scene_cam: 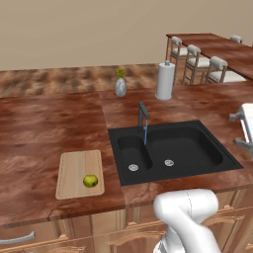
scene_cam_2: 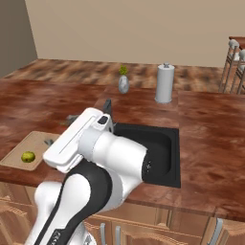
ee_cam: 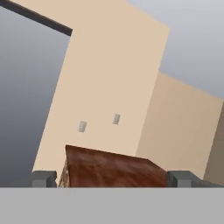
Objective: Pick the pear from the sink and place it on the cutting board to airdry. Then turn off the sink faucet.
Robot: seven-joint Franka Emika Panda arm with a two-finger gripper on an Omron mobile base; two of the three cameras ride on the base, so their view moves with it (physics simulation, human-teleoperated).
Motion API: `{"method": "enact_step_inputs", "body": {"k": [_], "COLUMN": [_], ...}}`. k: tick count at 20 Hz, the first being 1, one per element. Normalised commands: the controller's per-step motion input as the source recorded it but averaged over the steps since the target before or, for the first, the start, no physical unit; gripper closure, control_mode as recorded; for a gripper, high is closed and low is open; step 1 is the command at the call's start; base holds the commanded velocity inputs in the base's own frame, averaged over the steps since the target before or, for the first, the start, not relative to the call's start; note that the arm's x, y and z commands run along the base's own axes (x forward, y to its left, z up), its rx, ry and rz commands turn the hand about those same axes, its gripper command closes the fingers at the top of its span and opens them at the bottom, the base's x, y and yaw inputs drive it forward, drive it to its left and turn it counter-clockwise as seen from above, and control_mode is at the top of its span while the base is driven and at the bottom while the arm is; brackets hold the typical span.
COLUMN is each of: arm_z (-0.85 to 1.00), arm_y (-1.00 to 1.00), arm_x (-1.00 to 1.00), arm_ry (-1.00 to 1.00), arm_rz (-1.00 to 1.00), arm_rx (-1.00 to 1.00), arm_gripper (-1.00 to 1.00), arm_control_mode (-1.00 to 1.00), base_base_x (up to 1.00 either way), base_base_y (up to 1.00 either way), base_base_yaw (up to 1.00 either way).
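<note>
- Now pear (scene_cam: 90, 181) sits on cutting board (scene_cam: 79, 173), near the board's front right corner, by the surface's front edge.
- Board lies left of sink (scene_cam: 173, 148), apart from it.
- Sink faucet (scene_cam: 143, 117) at the sink's back rim, blue stream running onto the divider between the basins.
- End effector (ee_cam: 111, 178) open, fingertips (ee_cam: 43, 178) wide apart, holding nothing, pointing at a far wall.

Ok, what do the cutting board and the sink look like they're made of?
The cutting board looks like light unfinished wood: pale tan with faint grain lines and a matte face. The sink looks like matte black composite or coated metal, no shine on the basins; only its round drains look like bright metal.
</note>
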Motion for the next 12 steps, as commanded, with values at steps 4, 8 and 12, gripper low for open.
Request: {"method": "enact_step_inputs", "body": {"k": [4, 8, 12], "arm_z": [0.17, 0.01, -0.09], "arm_y": [-0.14, -0.16, -0.03], "arm_x": [0.15, 0.13, 0.16], "arm_ry": [0.17, 0.16, 0.12], "arm_rz": [-0.20, -0.09, -0.01], "arm_rx": [0.00, 0.00, -0.01], "arm_gripper": [-1.00, -1.00, -1.00], "arm_control_mode": [-1.00, -1.00, -1.00], "base_base_x": [0.00, 0.00, 0.00], "base_base_y": [0.00, 0.00, 0.00], "base_base_yaw": [0.00, 0.00, 0.00]}}
